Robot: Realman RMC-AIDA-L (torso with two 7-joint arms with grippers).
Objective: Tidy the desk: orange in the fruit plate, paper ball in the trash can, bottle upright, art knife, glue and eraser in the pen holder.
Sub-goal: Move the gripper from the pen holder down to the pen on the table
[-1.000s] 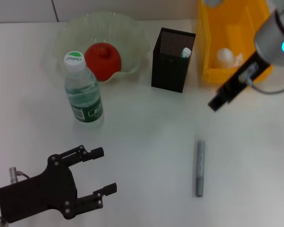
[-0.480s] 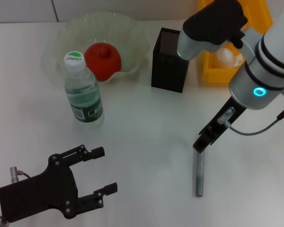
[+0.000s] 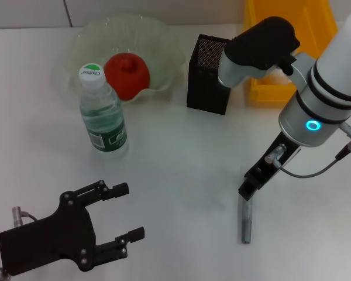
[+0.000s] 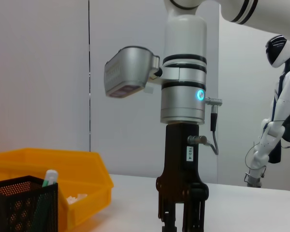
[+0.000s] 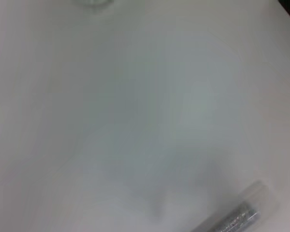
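Observation:
The orange lies in the pale green fruit plate. The bottle stands upright in front of it. The black mesh pen holder stands at mid back; in the left wrist view it holds a white-and-green-tipped stick. The grey art knife lies flat on the table and also shows in the right wrist view. My right gripper points down just above the knife's far end. The yellow trash can is partly behind the right arm; white paper shows inside it. The eraser is out of view. My left gripper is open and empty at the front left.
The right arm's wrist camera hangs over the pen holder and the bin. The white table is bare between bottle and knife. A white humanoid robot stands far off in the background.
The right arm has swung from over the yellow bin down toward the front, bringing its gripper to the knife's far end. The left arm has not moved.

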